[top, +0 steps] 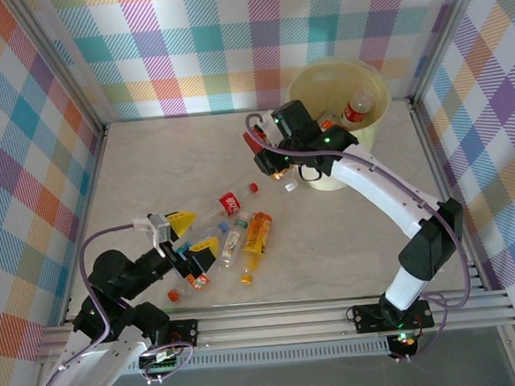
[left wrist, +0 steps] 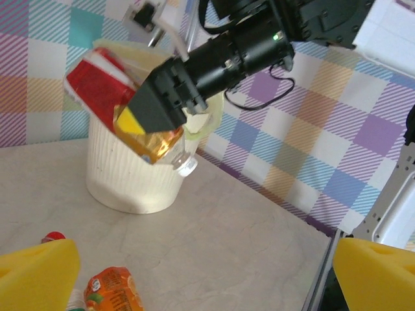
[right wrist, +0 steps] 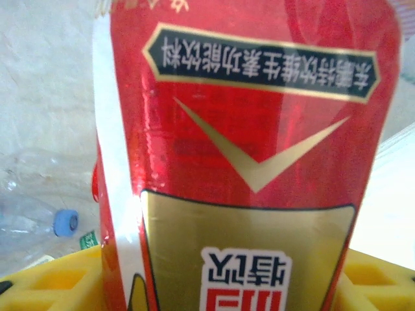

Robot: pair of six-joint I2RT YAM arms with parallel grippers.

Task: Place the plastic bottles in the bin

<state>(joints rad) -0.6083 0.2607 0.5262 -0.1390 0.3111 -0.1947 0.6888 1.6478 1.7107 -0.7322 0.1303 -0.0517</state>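
My right gripper (top: 271, 164) hangs above the table just left of the pale-yellow bin (top: 338, 86), shut on a bottle with a red and gold label (right wrist: 253, 129). The left wrist view has that bottle (left wrist: 97, 84) tilted in front of the bin (left wrist: 130, 175), its white cap (left wrist: 186, 165) pointing down. My left gripper (top: 192, 232) is open high over the table, beside a cluster of bottles: a red-labelled one (top: 230, 202), an orange one (top: 256, 235) and a clear one (top: 233, 245). Its yellow fingers (left wrist: 32, 272) have nothing between them. Another bottle (top: 355, 108) lies inside the bin.
Two red-capped bottles (top: 196, 281) lie close to the left arm, and a loose red cap (top: 253, 188) sits mid-table. A clear bottle with a blue cap (right wrist: 65, 222) lies below the right gripper. Checked walls enclose the table; a metal rail (top: 275, 320) runs along the near edge.
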